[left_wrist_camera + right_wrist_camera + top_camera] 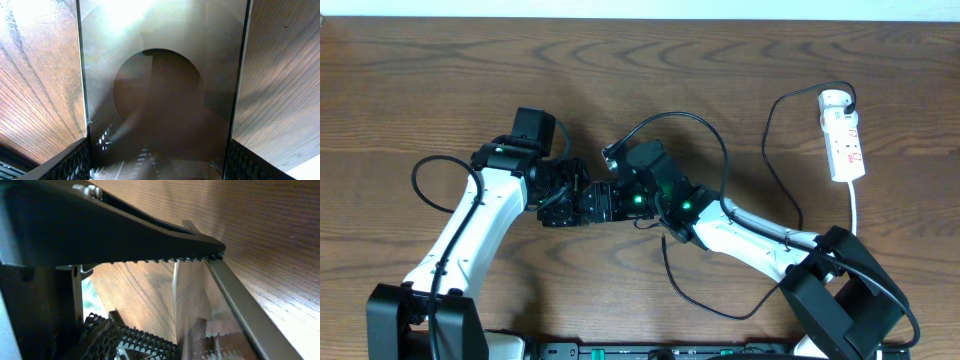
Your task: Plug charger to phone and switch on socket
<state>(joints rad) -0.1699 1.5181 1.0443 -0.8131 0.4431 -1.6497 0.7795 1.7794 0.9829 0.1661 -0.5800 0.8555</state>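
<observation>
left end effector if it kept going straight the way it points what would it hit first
The phone, which sits between the fingers of the left end effector; past it the right end effector seems next, depth unclear.

overhead: straight down on the table (420, 80), far off. wrist views: along their own fingers (125, 230), very near, both sharing the phone (160, 100).

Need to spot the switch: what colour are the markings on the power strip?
Red, on the white power strip; best seen in the overhead view.
</observation>
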